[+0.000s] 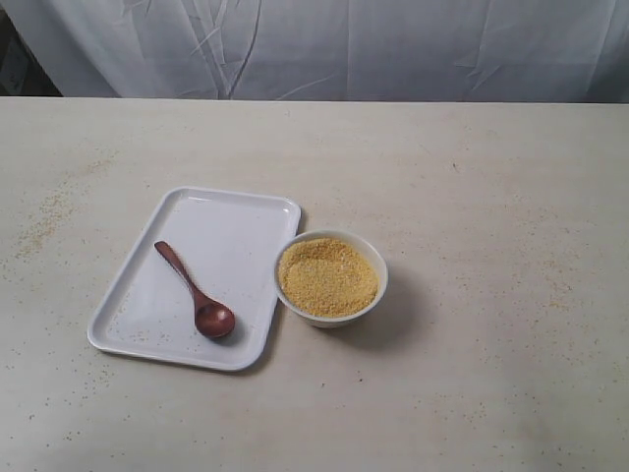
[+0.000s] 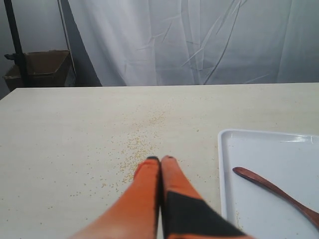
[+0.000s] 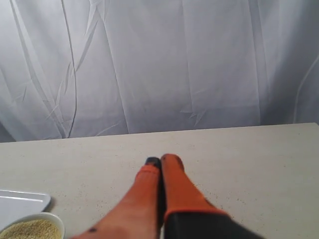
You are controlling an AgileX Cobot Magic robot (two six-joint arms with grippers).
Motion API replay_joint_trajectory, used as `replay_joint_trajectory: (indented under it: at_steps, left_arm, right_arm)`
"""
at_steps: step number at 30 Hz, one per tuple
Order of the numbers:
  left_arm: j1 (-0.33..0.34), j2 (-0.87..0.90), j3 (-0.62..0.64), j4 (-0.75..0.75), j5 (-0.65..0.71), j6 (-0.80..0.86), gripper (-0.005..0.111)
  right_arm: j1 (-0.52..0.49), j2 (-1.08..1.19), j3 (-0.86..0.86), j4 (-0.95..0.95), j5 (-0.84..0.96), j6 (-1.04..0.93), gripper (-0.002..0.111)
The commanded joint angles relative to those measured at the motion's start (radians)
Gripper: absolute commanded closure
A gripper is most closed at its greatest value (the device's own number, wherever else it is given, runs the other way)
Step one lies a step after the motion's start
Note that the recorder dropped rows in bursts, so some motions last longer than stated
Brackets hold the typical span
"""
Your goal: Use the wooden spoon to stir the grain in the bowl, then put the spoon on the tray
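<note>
Inventory as I read it from my station:

1. Table [image 1: 472, 197]: pale, lightly speckled top. A white curtain [image 1: 344, 49] hangs behind its far edge.
2. Tray [image 1: 226, 236]: white, rectangular with rounded corners and a low rim. It lies flat on the table, left of centre in the exterior view.
3. Wooden spoon [image 1: 185, 278]: dark reddish-brown and glossy. It lies on the tray and nothing holds it. Its handle points toward the tray's far left corner and its oval end rests near the tray's near edge.
4. Bowl [image 1: 329, 319]: small, round and white. It stands upright on the table, close against the tray's right edge. I cannot tell whether the two touch.
5. Grain [image 1: 327, 276]: fine yellow-golden granules filling the bowl nearly to the rim, in a fairly level surface.
6. Loose grains [image 1: 44, 221]: thinly scattered on the table left of the tray.
7. Left gripper [image 2: 160, 159]: orange fingers pressed together, grasping nothing. It hovers short of the tray and the scattered grains, with both ahead of it.
8. Right gripper [image 3: 160, 160]: fingers likewise clenched together and empty. It is above bare table, with the bowl and a corner of the tray off to its side.
9. Cardboard box [image 2: 42, 67]: brown, standing beyond the table's far left corner in the left wrist view.
</note>
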Motion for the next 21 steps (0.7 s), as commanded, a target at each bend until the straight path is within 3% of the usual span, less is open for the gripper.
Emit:
replay_joint_trajectory:
  at_steps: [1, 4, 8, 15, 21]
  left_arm:
    - [0.001, -0.005, 0.004, 0.003, -0.004, -0.003, 0.107]
    - [0.001, -0.005, 0.004, 0.003, -0.004, -0.003, 0.107]
    - [0.001, -0.005, 0.004, 0.003, -0.004, -0.003, 0.107]
    - [0.001, -0.005, 0.004, 0.003, -0.004, -0.003, 0.107]
    - [0.001, -0.005, 0.004, 0.003, -0.004, -0.003, 0.107]
  right_arm:
    - [-0.006, -0.007, 0.005, -0.043, -0.001, 0.099, 0.109]
    - [-0.006, -0.007, 0.005, -0.054, -0.001, 0.293, 0.109]
    - [-0.006, -0.007, 0.047, -0.285, -0.021, 0.302, 0.109]
    - [-0.006, -0.007, 0.326, -0.369, -0.162, 0.302, 0.109]
    - [-0.006, -0.007, 0.348, -0.432, -0.235, 0.302, 0.109]
